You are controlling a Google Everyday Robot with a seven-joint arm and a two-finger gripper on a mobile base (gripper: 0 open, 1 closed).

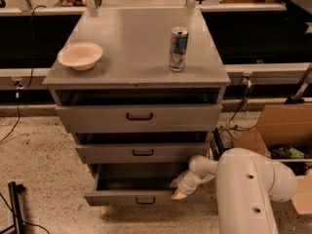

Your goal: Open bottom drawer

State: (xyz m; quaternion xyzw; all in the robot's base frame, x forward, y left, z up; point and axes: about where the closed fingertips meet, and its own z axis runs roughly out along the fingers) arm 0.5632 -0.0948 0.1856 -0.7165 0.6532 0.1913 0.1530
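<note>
— Speckled floor [39, 145], grey three-drawer cabinet [141, 57]: flat-fronted grey bottom drawer [122, 198]?
— Lowest tier, pulled partly out. Cream-tipped gripper [178, 193] at right front rim; grip state: opening. On top: cream bowl [80, 55], drink can [178, 48].

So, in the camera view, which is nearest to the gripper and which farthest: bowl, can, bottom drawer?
The gripper sits low on the right.
1. bottom drawer, at the gripper.
2. can, cabinet top, right.
3. bowl, cabinet top, left.
</note>
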